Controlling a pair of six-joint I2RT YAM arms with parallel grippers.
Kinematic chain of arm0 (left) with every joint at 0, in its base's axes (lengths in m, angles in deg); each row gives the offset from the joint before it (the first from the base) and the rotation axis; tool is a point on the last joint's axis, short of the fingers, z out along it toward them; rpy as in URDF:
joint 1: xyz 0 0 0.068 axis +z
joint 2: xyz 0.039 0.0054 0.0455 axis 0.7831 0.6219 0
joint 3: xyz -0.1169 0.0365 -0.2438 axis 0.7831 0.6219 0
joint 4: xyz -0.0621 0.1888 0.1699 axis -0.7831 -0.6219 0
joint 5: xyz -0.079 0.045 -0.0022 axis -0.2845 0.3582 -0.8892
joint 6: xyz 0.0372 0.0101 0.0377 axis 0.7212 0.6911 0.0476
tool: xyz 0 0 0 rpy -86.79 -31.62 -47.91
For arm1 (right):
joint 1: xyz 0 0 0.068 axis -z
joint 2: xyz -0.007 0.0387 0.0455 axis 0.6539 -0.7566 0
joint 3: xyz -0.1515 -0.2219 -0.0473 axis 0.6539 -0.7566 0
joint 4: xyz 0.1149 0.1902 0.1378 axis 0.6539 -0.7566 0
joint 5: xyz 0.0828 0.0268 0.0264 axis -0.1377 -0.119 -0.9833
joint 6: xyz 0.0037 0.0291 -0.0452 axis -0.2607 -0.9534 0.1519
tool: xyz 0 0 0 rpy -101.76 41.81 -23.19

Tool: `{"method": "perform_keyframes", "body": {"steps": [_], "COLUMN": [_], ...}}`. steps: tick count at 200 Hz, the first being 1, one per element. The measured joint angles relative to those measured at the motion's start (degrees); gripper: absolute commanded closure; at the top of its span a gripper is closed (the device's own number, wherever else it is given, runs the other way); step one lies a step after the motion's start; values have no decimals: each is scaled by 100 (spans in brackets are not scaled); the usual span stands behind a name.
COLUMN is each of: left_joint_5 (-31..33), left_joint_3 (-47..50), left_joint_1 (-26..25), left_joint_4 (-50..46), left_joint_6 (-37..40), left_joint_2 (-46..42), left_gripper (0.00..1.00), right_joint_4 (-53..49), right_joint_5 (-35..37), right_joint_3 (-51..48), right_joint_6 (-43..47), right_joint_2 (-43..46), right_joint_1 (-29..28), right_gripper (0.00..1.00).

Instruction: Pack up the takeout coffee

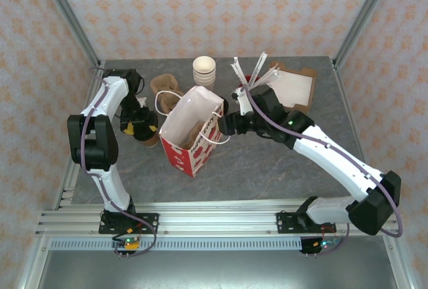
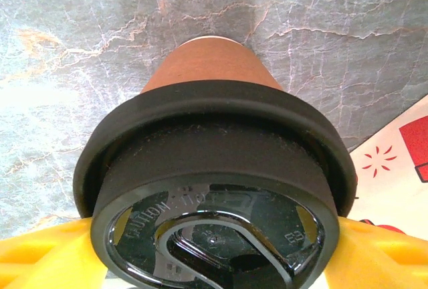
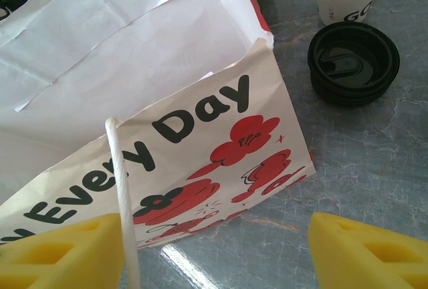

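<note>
**Lidded cup between left fingers, just left of the bag**

Black lid of the takeout coffee (image 2: 212, 135) sits closest to my left wrist cam. The cup stands upright on the table (image 1: 267, 168), just beside the bag's (image 1: 182, 154) left wall.

Counts: 1 lidded cup, 1 red-and-white bag with its mouth open, 1 stack of lidless cups (image 1: 204, 71) behind the bag, 1 stack of loose lids (image 3: 353, 61) off its far right corner.

Room: I see bare tabletop along the bag's near side and to its right. The left side is tight, cup near the bag wall.

Left arm is folded with the elbow high. Left gripper (image 2: 214, 262) points down, fingers (image 2: 40, 259) flanking the lid. I can't tell if they're clamped on it.

Right arm reaches diagonally to the bag's right rim. Right gripper (image 3: 217, 252) is spread wide and holds nothing, with the bag's white handle (image 3: 120, 188) just beside one finger (image 3: 60, 252).
</note>
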Motion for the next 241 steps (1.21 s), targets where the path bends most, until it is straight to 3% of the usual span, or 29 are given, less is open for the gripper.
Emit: {"method": "perform_keyframes", "body": {"steps": [241], "left_joint_5": [448], "left_joint_3": [-87], "left_joint_1": [-358], "left_joint_4": [293], "left_joint_6": [-195], "left_joint_2": [-101], "left_gripper": [18], "right_joint_4": [-20], "right_joint_5": [-4], "right_joint_3": [0], "right_joint_6": [4], "right_joint_2": [-70], "right_joint_1": [0], "right_gripper": [28]}}
